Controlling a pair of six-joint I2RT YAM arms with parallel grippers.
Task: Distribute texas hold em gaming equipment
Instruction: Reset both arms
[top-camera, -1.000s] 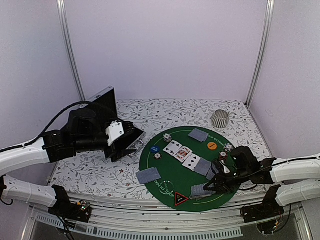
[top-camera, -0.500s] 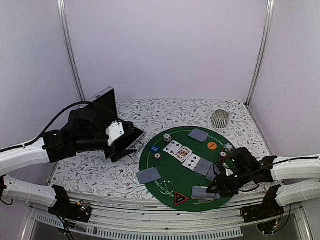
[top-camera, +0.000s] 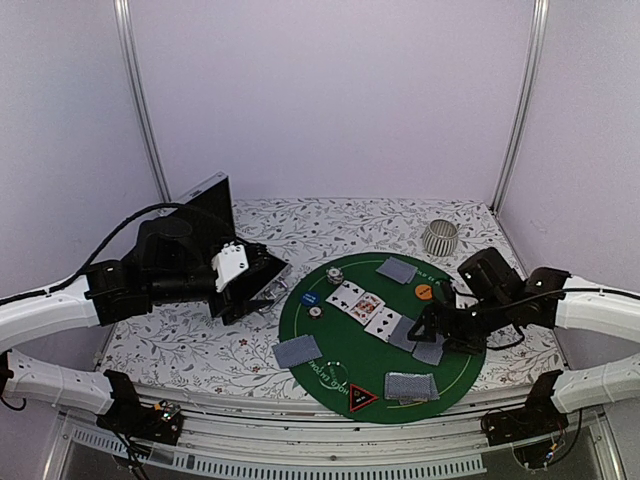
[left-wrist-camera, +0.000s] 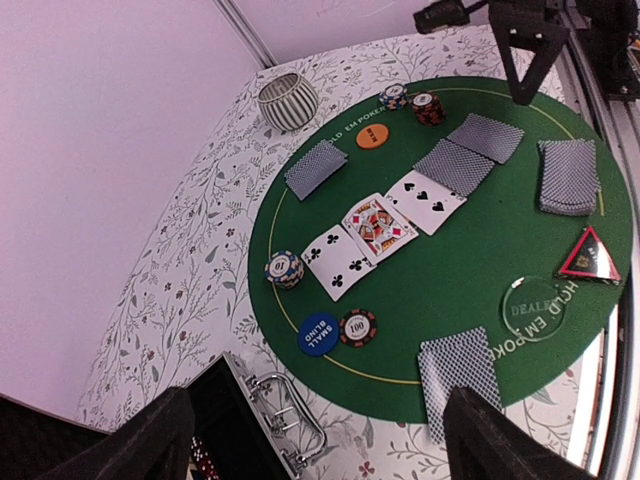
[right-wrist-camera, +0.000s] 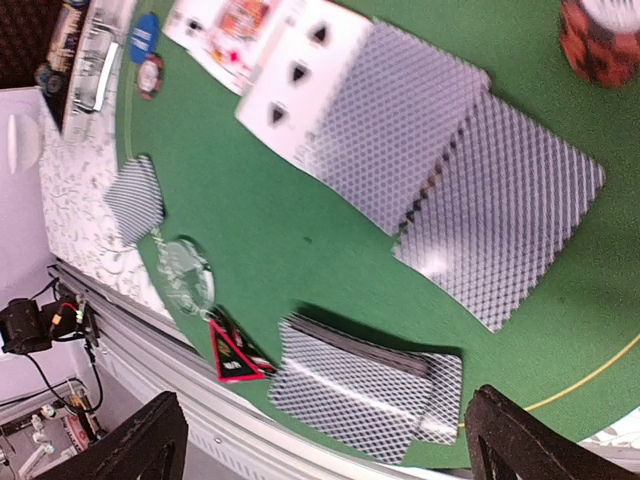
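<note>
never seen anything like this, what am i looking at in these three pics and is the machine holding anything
Two robot arms reach in from the left and right sides of a table, each ending in a two-finger gripper. The wide picture comes from a fixed camera above them; the other two come from a camera on each wrist, so the dark shapes in their bottom corners are that arm's own fingers. On the table lies a round green mat with three face-up cards, face-down cards, a deck, chips and a red-edged triangle. Beside it are a ribbed cup and a case. The left gripper and right gripper are both open, holding nothing.
</note>
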